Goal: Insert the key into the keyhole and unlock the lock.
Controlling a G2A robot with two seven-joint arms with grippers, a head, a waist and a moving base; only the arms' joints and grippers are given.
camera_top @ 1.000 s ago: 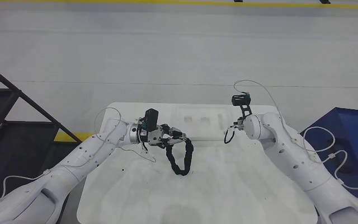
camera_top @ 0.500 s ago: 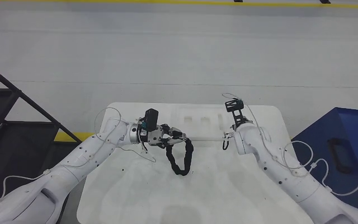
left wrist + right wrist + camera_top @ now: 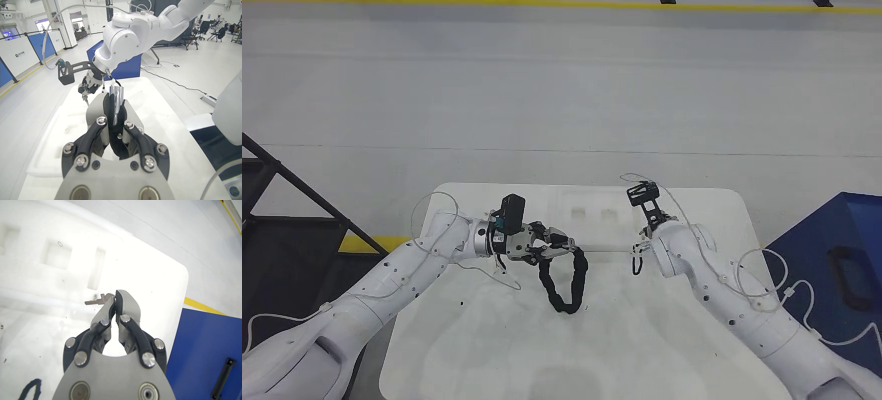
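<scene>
White table (image 3: 642, 340) on a pale hall floor (image 3: 542, 80) sets the scene. At left, my left gripper (image 3: 560, 240) is clamped on the lock (image 3: 116, 98), barrel end aimed right, black chain (image 3: 567, 285) looping toward the near side; I judge this presents the keyhole to the other arm. At right, apart from the lock, the right gripper (image 3: 115, 296) pinches the key (image 3: 94, 301) by its bow, blade bare for insertion.
</scene>
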